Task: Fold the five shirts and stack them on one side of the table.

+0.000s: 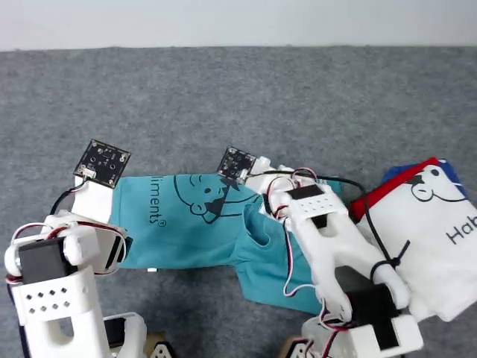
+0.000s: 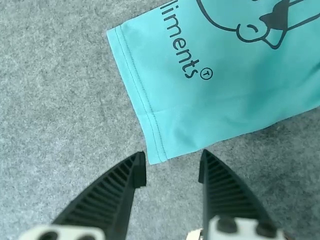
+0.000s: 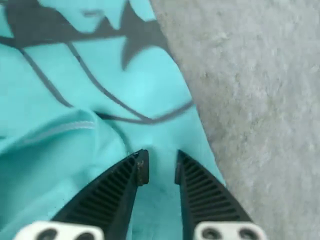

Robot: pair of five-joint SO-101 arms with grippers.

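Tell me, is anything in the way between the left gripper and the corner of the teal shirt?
No, nothing visible is in the way. The left gripper sits open right at the hemmed corner of the teal shirt, with just a bit of bare grey table between them.

White shirt cut by edge; teal shirt partly under right arm.

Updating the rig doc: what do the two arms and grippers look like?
The left arm and right arm are white printed shells with black servos and red, white and black wires. Each wrist carries a square black camera board. The left gripper and right gripper have black, ribbed, tapering fingers on white bases.
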